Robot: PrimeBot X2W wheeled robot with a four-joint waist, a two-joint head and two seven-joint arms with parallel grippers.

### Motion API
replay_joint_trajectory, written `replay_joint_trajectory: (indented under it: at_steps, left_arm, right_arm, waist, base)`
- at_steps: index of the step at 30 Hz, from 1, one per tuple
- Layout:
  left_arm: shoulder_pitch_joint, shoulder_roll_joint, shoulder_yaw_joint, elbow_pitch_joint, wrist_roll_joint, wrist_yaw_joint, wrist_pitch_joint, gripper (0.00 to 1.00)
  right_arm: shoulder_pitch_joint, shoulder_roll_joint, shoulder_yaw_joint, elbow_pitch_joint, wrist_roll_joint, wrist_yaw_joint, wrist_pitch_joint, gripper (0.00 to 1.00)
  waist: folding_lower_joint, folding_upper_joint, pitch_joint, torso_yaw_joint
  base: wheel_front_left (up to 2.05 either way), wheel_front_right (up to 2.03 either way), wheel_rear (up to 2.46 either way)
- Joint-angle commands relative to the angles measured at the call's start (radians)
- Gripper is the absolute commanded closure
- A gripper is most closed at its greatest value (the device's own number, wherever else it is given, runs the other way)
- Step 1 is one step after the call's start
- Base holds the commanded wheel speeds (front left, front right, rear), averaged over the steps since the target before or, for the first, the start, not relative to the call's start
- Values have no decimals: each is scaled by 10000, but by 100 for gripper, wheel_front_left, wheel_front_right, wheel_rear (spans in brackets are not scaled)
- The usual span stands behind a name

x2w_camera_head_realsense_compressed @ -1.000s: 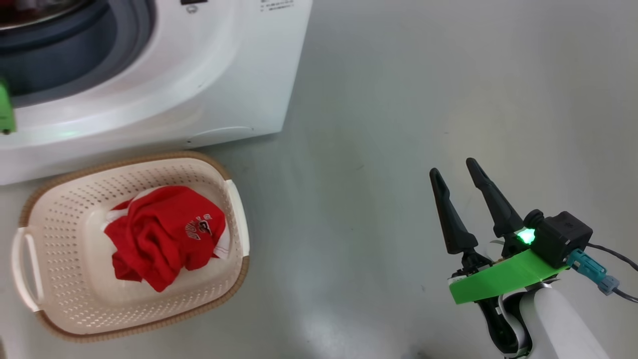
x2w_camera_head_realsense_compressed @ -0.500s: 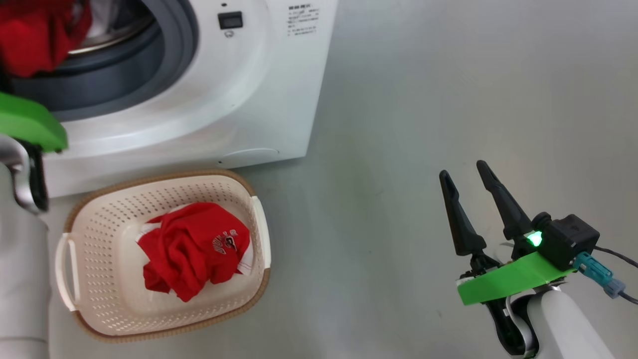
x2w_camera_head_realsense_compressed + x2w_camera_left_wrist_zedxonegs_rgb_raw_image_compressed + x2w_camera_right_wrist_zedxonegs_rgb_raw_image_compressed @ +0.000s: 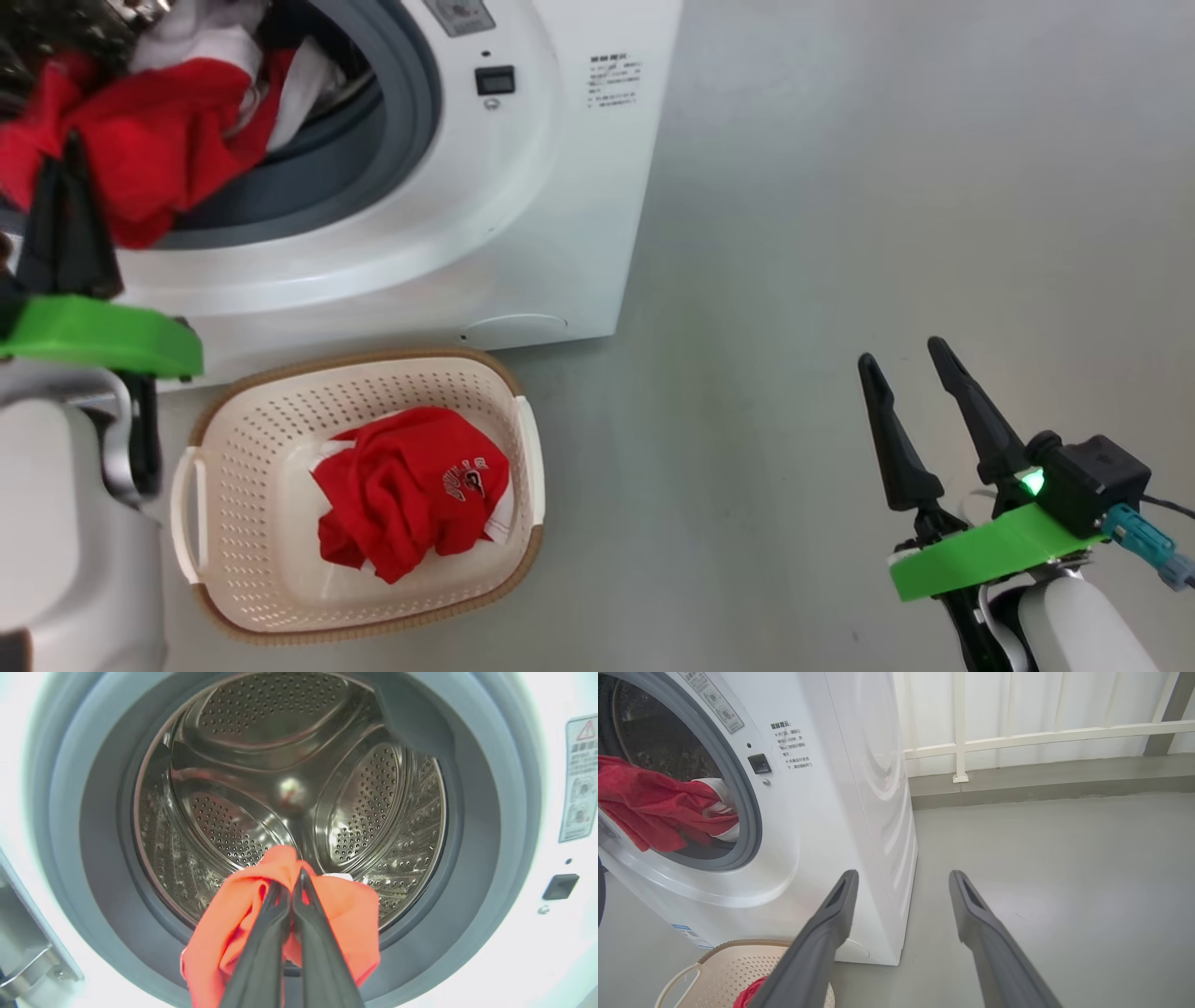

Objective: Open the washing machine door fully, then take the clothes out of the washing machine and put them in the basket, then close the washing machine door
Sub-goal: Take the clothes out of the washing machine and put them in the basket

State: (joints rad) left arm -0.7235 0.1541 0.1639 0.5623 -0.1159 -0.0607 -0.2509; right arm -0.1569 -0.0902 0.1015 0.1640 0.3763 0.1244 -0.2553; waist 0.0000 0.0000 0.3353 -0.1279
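The washing machine (image 3: 523, 187) stands with its drum mouth uncovered; its door is out of view. My left gripper (image 3: 65, 159) is at the grey rubber ring, shut on a red garment (image 3: 159, 131) that hangs out over the ring. The left wrist view has the shut gripper (image 3: 292, 879) pinching that red cloth (image 3: 345, 914) in front of the steel drum (image 3: 289, 788). On the floor in front of the machine stands the basket (image 3: 233, 439) with another red garment (image 3: 411, 499) inside. My right gripper (image 3: 898, 352) hovers open over bare floor at the right, its fingers holding nothing.
White cloth (image 3: 205, 42) lies behind the held red garment in the drum. The right wrist view has the machine's side (image 3: 873, 788), a white railing (image 3: 1041, 735) along the back wall and grey floor (image 3: 1064, 858) to the right. The basket rim (image 3: 738, 943) is at its bottom left.
The head view has shifted, bringing the drum mouth and my left arm into it. The red garment in my left gripper is at the drum mouth. My right gripper stayed open.
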Motion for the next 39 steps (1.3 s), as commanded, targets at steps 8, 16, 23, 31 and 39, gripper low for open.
replay_joint_trajectory:
  at_steps: [8, 16, 23, 31, 39]
  left_arm:
    - [1339, -193, 539, -2329, 144, -306, -108, 100]
    - [2213, -562, 622, -4098, 191, -454, -108, 100]
    - [3091, -865, 490, -5720, 236, -491, -108, 100]
    - [4179, -1007, 128, -5484, 194, -280, -108, 100]
    - [4170, -1030, -152, -3299, 222, -233, -108, 100]
  right_arm:
    - [312, -148, -128, -359, -97, 63, -65, 0]
    - [425, -216, -270, -450, -119, 63, -65, 0]
    - [422, -220, -353, -532, -168, 63, -65, 0]
    - [164, -152, -295, -572, -183, 63, -65, 0]
    - [-144, -92, -286, -608, -206, 63, -65, 0]
  waist:
    - [0, 0, -352, 341]
    - [0, 0, -355, 496]
    - [0, 0, -161, 590]
    - [0, 0, 336, 529]
    - [0, 0, 1017, 461]
  base:
    - [0, 0, 0]
    - [0, 0, 0]
    - [0, 0, 0]
    - [0, 0, 0]
    - [0, 0, 0]
